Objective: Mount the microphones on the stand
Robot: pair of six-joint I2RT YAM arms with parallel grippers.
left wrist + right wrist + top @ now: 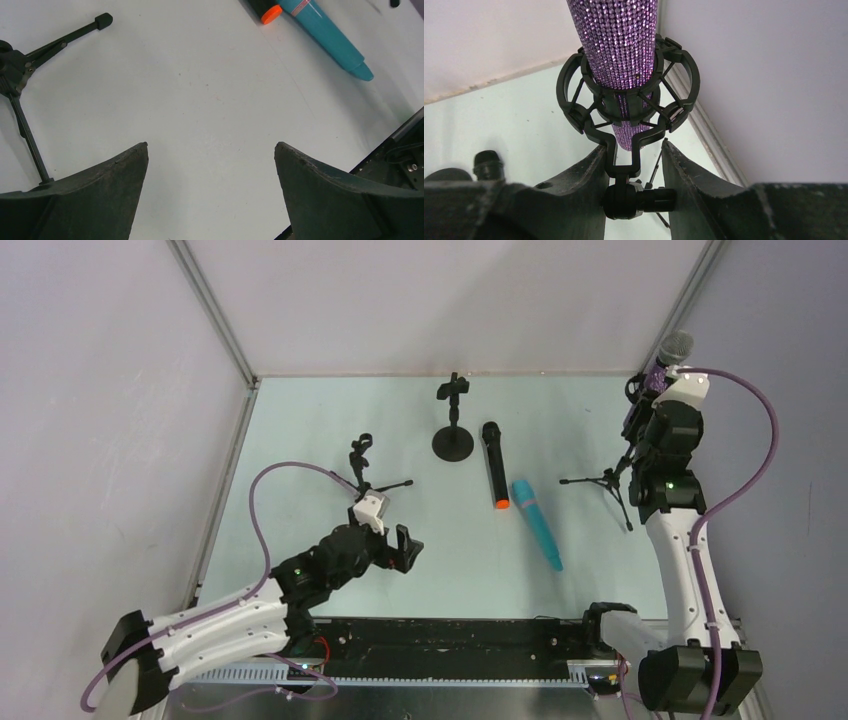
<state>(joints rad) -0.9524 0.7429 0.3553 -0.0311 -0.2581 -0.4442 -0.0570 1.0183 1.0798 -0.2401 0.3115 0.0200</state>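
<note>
L claw [211,150] is spread wide and holding nothing, low over the bare table [300,420] at front-left. In the L wrist cam, legs of the left tripod stand [360,455] run just off its left finger.

R claw [631,157] is up by the far-right corner and set narrow. Its fingers sit either side of the neck under the shock-mount ring [565,100] of the right tripod stand [600,479]. I can't tell if the pads actually pinch that neck or only flank it.

Purple mic [624,40] sits thru that ring, roughly upright. Its silver head is on top and the glitter body pokes out a bit below the ring.

Black mic [492,465] lies flat mid-table, just right of the round-base stand [453,443], w/ the orange end toward me. Cyan mic [537,523] lies next to it at an angle. Its wider end is right by the orange cap and the thin end points near-right. In the L wrist cam those two look about touching at the cap, but I can't be sure. Both are well apart from either claw.
</note>
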